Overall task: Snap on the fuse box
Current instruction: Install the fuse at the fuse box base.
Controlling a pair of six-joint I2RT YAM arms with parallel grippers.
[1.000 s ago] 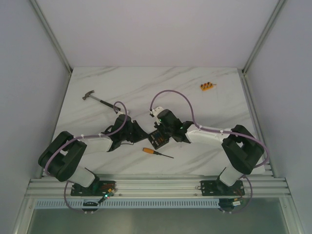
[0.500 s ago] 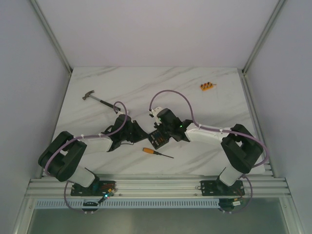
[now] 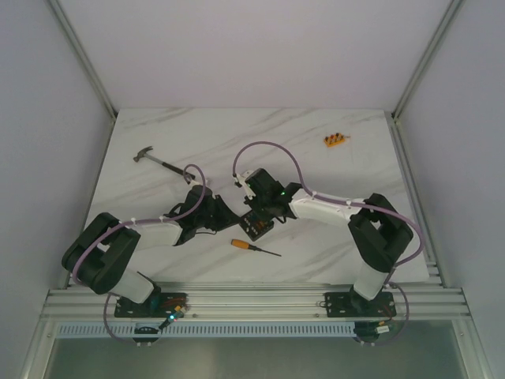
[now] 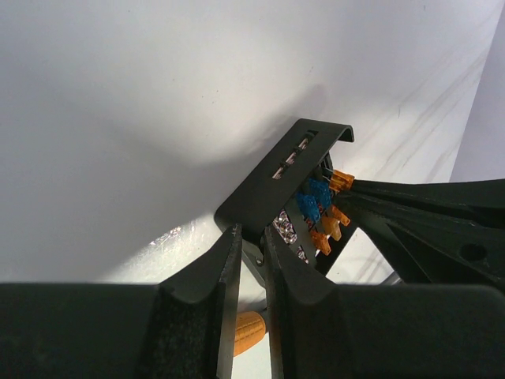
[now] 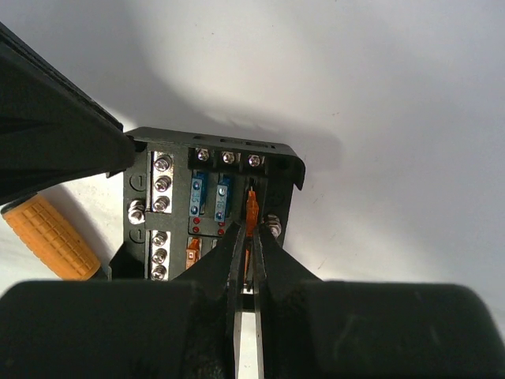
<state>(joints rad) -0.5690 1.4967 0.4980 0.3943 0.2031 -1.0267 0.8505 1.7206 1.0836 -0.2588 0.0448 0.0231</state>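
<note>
The fuse box [image 3: 256, 227] sits on the white marbled table [image 3: 331, 170] near its middle, between the two arms and just beyond a screwdriver [image 3: 254, 248] with an orange handle. Its open face is turned upward, showing rows of screw terminals on one side and blue and orange fuses beside them. From above, its long axis seems to run roughly near to far, though the arms hide much of it. The left gripper [image 4: 251, 237] comes in from the left with its jaws narrow, clamped on a thin black side wall of the box. The right gripper [image 5: 252, 237] reaches down from the far right, its jaws almost together and pinching an orange fuse [image 5: 252, 207] seated in the box. A hammer [image 3: 162, 162] lies far left and a small orange block [image 3: 335, 140] far right, both well apart from the box.
</note>
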